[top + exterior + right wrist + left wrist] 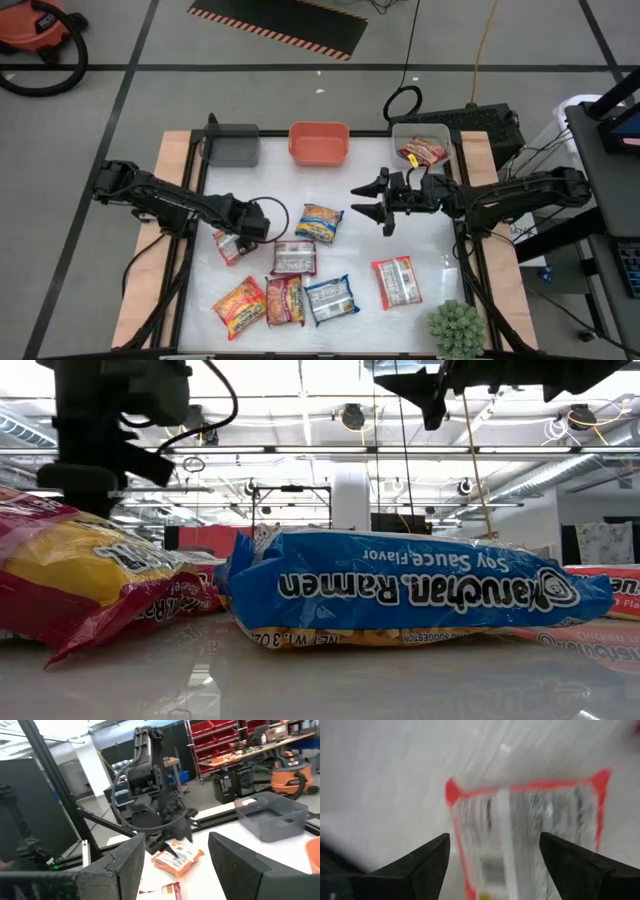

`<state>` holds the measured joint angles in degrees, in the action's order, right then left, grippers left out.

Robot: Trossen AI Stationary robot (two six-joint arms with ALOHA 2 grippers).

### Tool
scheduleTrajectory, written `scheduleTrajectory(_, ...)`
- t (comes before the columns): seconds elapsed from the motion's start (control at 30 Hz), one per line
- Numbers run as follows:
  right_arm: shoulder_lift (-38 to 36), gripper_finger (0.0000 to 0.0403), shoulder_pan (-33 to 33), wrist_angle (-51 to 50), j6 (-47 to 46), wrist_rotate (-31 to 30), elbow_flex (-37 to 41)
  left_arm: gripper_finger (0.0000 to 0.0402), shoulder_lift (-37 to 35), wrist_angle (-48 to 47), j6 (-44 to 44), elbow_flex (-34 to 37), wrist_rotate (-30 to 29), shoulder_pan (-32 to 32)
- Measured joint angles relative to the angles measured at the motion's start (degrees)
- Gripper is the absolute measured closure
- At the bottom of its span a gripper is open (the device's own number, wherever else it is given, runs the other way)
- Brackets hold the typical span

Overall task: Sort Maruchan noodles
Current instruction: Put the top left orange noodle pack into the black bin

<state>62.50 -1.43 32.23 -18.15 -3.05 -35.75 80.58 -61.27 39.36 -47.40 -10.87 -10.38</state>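
Three bins (318, 143) behind, packets (305, 285) scattered in front (plant (457, 327) at corner)

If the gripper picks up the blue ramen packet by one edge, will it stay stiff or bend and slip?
The blue ramen packet looks puffed and crinkled, so its plastic edge would probably flex while the noodle block inside stays fairly rigid. Its wrapper looks glossy, so a shallow pinch might slip. It lies flat on the table, so it seems unlikely to roll.
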Motion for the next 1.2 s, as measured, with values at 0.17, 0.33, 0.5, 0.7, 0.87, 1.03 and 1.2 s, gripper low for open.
scheduleTrajectory(0.17, 0.01, 0.0193, -1.27, -2.07, -0.22, -2.91, 0.0, 0.0092, -0.75, -4.69, 5.43, -0.08, 1.38, -3.88)
scheduleTrajectory(0.33, 0.0, 0.0193, -3.34, -2.99, -1.21, -5.06, 0.0, 0.0092, -2.14, -5.42, 12.2, -0.06, 5.64, -10.47)
scheduleTrajectory(0.5, 0.0, 0.0193, -5.95, -3.31, -1.75, -8.78, 0.0, 0.0092, -2.4, -6.93, 17.21, -0.02, 5.67, -16.22)
scheduleTrajectory(0.7, 0.0, 0.0193, -9.03, -2.77, -1.77, -12.29, 0.0, 0.0092, -2.4, -6.9, 19.48, 3.95, 5.34, -19.94)
scheduleTrajectory(0.87, 0.0, 0.0193, -11.01, -0.58, -1.71, -13.7, 0.0, 0.0094, -2.34, -6.35, 20.53, 8.22, 8.2, -20.4)
scheduleTrajectory(1.03, 0.0, 0.0193, -11.48, 1.24, -0.18, -14.11, 0.0, 0.0115, -2.34, -5.54, 18.32, 9.31, 6.25, -20.1)
scheduleTrajectory(1.2, 0.0, 0.0193, -11.46, 1.37, 1.0, -15.3, 0.0, 0.0143, -2.34, -1.67, 15.29, 12.34, 5.49, -17.64)
